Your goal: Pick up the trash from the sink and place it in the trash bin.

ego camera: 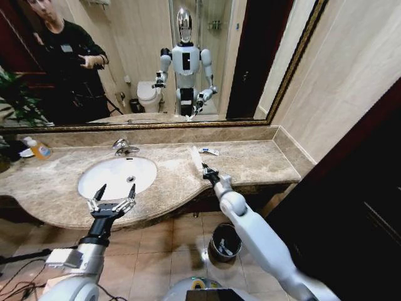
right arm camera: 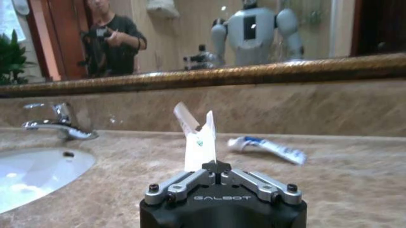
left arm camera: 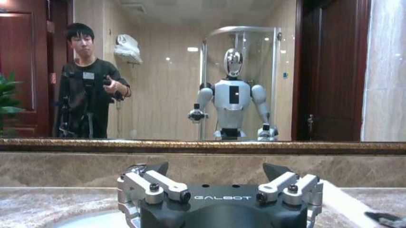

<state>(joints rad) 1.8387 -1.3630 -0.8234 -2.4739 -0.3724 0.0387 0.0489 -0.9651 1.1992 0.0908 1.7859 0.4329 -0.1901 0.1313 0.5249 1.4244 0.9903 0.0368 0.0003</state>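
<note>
Marble counter [ego camera: 250,164]: right tool [ego camera: 207,175] pinches a white wrapper [right arm camera: 198,142]; left tool [ego camera: 114,192] gapes over sink [ego camera: 94,182].

Sinks: 1, white oval basin [ego camera: 116,177] w/ 1 chrome faucet [ego camera: 123,147]
Trash pcs: 2 seen, 1 long white wrapper [right arm camera: 198,142] in right gripper, 1 white tube w/ blue print [right arm camera: 266,148] on counter
Trash bins: 1, dark round bin [ego camera: 224,242] on floor
Soap bottles: 1, orange liquid [ego camera: 39,148]
Grippers: 2, left gripper [ego camera: 113,199], right gripper [ego camera: 207,174]
Mirrors: 1 [ego camera: 150,56]
</note>
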